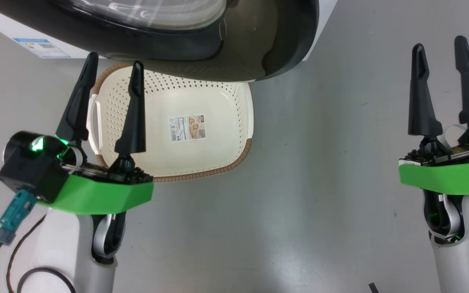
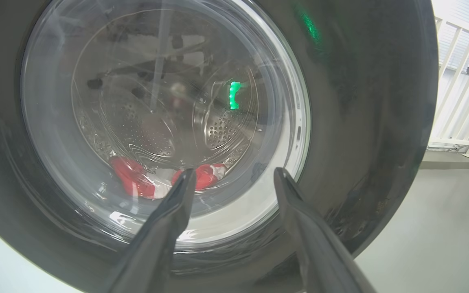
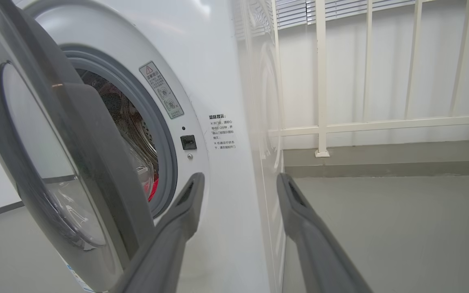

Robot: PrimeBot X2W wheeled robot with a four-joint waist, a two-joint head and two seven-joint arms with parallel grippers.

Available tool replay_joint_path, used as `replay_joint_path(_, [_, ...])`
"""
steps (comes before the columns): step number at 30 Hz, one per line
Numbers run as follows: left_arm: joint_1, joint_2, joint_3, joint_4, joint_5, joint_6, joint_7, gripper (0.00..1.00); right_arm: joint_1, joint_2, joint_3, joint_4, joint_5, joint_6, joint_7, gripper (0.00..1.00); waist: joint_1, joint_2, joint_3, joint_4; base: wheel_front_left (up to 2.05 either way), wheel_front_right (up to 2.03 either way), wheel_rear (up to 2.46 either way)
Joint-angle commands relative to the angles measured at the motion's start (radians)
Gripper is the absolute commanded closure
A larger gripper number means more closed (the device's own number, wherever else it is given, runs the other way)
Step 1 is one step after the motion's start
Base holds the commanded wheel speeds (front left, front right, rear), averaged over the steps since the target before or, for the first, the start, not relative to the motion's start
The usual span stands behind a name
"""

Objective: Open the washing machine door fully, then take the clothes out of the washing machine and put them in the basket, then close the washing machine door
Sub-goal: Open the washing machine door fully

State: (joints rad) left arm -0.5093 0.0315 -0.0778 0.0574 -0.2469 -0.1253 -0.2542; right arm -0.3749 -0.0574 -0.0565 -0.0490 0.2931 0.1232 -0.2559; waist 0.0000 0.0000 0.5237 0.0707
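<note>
left end effector [image 1: 115,59] released, empty, over left edge of basket [image 1: 243,156] | right end effector [image 1: 439,42] released, empty, over floor [image 1: 320,195] | basket on floor, far rim under washing machine door [image 1: 259,49] | door ajar | clothes [image 2: 132,181] inside washing machine [image 3: 218,81], behind door glass

Smooth grey floor [image 1: 299,211], white railing [image 3: 321,81] before a white wall [image 3: 442,61], slatted blinds [image 3: 340,10] above

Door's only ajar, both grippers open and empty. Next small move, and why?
Probably bring the right gripper to the free edge of the washing machine door and swing it wider. The door stands only part open, overhanging the basket, and the clothes lie inside the washing machine behind it.
</note>
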Motion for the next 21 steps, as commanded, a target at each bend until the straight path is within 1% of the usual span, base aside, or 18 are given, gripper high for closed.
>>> replay_joint_path(1, [0.023,0.019,0.025,-0.023,0.010,-0.005,-0.008,0.00,0.016,0.007,0.031,-0.021,-0.001,0.008,-0.006,1.00,0.0000,0.0000,-0.002,0.001,0.00,0.00,0.00])
replay_joint_path(3, [0.025,0.019,0.025,-0.022,0.010,-0.005,-0.008,0.00,0.009,0.007,0.041,-0.020,0.010,0.008,-0.006,1.00,0.0000,0.0000,-0.005,0.001,0.00,0.00,0.00])
replay_joint_path(5, [0.026,0.019,0.024,-0.022,0.009,-0.005,-0.008,0.00,-0.005,0.007,0.048,-0.016,0.063,0.008,-0.006,1.00,0.0000,0.0000,-0.007,0.001,0.00,0.00,0.00])
replay_joint_path(6, [0.027,0.019,0.023,-0.022,0.008,-0.005,-0.008,0.00,-0.015,0.007,0.049,-0.012,0.122,0.008,-0.006,1.00,0.0000,0.0000,-0.007,0.001,0.00,0.00,0.00])
replay_joint_path(9, [0.027,0.019,0.019,-0.020,0.008,-0.005,-0.008,0.00,-0.057,0.007,0.062,0.015,0.381,0.008,-0.006,1.00,0.0000,0.0000,-0.005,0.001,0.00,0.00,0.00])
replay_joint_path(14, [0.023,0.019,0.012,-0.015,0.007,-0.005,-0.008,0.00,-0.159,0.002,0.158,0.081,0.689,0.008,-0.005,1.00,0.0000,0.0000,0.000,0.004,0.00,0.00,0.00])
replay_joint_path(17, [0.021,0.019,0.007,-0.014,0.005,-0.005,-0.008,0.00,-0.232,-0.023,0.188,0.107,0.895,0.008,0.052,1.00,0.0000,0.0000,0.006,0.010,0.00,0.00,0.00])
replay_joint_path(18, [0.021,0.019,0.005,-0.013,0.005,-0.005,-0.008,0.00,-0.255,-0.030,0.190,0.120,0.964,0.008,0.087,1.00,0.0000,0.0000,0.008,0.012,0.00,0.00,0.00])
replay_joint_path(20, [0.021,0.019,0.004,-0.012,0.006,-0.005,-0.008,0.00,-0.304,-0.048,0.182,0.150,1.060,0.008,0.138,1.00,0.0000,0.0000,0.011,0.015,0.00,0.00,0.00])
replay_joint_path(21, [0.021,0.019,0.004,-0.012,0.006,-0.005,-0.008,0.00,-0.304,-0.048,0.182,0.150,1.060,0.008,0.138,1.00,0.0000,0.0000,0.011,0.015,0.00,0.00,0.00])
